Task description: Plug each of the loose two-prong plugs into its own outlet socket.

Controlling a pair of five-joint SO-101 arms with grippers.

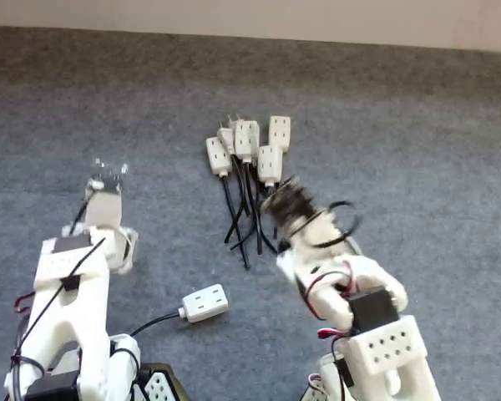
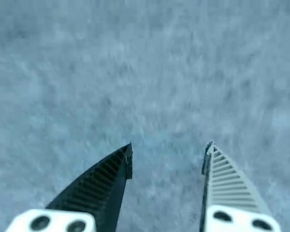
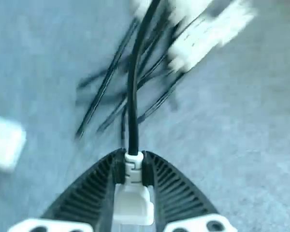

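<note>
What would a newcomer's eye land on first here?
The bunch of white plugs with tangled black cords mid-table, just ahead of the right claw. That claw is shut on one plug, its cord running toward the bunch. The left claw hangs open over bare grey surface; the outlet socket lies near the arms' bases.

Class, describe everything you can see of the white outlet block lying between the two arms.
The white outlet block is a rectangular body, plastic by its look, with dark slots on its upward face. It lies flat on the grey carpet. A black cord runs from one end toward the base of the left arm. Nothing is plugged in, and nothing else touches it.
</note>
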